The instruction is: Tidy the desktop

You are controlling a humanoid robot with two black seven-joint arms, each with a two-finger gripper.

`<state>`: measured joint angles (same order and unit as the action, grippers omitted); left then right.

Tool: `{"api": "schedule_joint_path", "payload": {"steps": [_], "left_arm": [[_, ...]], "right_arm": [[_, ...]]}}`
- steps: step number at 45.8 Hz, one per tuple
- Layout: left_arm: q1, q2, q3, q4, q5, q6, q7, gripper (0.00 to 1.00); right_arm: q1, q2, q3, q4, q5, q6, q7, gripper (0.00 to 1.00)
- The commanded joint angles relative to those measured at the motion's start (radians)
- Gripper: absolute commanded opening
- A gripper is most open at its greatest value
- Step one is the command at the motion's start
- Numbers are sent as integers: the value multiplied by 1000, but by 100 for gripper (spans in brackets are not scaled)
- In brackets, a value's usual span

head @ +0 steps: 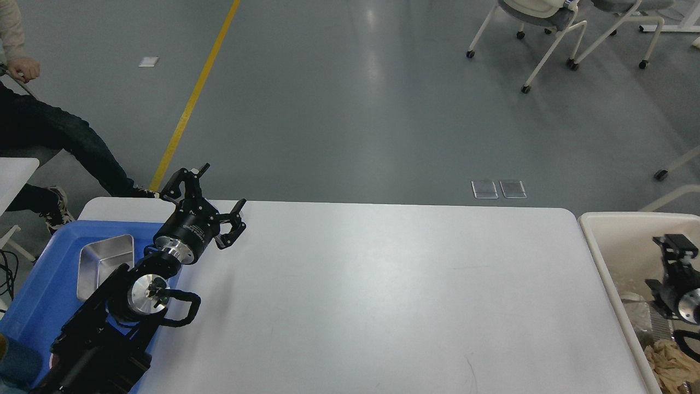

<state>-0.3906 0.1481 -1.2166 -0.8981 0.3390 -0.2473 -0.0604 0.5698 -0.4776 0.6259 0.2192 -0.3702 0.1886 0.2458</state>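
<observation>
Desktop under left end effector, fingers spread, right end effector state unclear

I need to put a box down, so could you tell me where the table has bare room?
The desktop is bare between the left gripper and the cream bin. It is crowded at the left, where the blue tray holds a metal pan.

Left arm: black housings showing, with polished silver joint discs and a looping black cable beside the wrist. Left gripper: black linkage fingers studded with small pale screws; white lettering showing on its cylindrical base. Right gripper: black, blocky, with a silver disc showing behind it.
</observation>
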Motion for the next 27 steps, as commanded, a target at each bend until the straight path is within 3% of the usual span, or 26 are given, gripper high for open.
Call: {"api": "schedule_joint_path", "payload": {"steps": [1, 6, 13, 22, 27], "left_arm": [[29, 25, -18, -8, -5, -4, -2, 100], [61, 33, -76, -30, -11, -3, -7, 100], [107, 34, -182, -65, -11, 6, 5, 100], [217, 50, -233, -202, -12, 33, 4, 100], [266, 47, -287, -280, -12, 29, 5, 100]], "right_arm": [[102, 39, 32, 28, 59, 6, -2, 100], [107, 77, 162, 141, 279, 25, -5, 100], [58, 105, 325, 430, 577, 46, -8, 100], [-108, 136, 508, 814, 602, 38, 1, 100], [-194, 157, 581, 936, 596, 35, 4, 100]]}}
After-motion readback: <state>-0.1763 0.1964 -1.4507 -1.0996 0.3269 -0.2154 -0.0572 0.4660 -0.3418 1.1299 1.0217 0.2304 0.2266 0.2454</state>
